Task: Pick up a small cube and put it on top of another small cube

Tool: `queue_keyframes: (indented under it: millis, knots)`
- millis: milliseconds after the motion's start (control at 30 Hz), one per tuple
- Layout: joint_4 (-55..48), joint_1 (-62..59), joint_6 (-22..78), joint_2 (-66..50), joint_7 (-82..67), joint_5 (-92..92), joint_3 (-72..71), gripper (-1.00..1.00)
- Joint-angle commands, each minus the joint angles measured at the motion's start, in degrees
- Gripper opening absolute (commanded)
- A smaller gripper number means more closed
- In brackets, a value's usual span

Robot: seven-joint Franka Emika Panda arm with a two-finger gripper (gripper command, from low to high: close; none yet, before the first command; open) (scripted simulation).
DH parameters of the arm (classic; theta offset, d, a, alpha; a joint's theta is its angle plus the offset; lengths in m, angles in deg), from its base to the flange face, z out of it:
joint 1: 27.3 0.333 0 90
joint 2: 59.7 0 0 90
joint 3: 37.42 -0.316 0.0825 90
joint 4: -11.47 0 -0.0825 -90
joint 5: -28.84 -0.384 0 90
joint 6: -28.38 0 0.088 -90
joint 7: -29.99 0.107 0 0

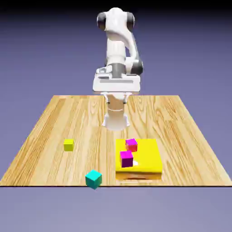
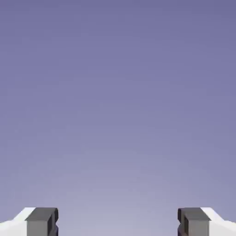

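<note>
Exterior view: lime cube waits apart from its teal base

Nearest, the teal cube sits at the table's front edge, perhaps the intended base. Beyond, towards the exterior view's right, a yellow slab bears two magenta cubes, likely distractors. The lime cube lies on bare wood at the exterior view's left, leaving room to grasp it. Farther back, the gripper hangs spread and empty, probably ready to reach. Count: one teal, one lime, two magenta, one slab.

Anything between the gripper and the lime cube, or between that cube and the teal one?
Nothing visible between gripper and lime cube, or lime and teal cube; magenta cubes sit off to the side.
</note>
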State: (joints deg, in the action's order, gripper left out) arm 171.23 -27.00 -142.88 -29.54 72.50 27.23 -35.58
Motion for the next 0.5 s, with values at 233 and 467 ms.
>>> queue_keyframes:
  millis: [233, 467]
  knots:
    - [-8.2, -2.6, 18.3, -16.6, 0.4, -10.7, 12.2, 0.00]
    - [-15.4, -4.8, 34.2, -31.1, 0.7, -20.1, 22.9, 0.00]
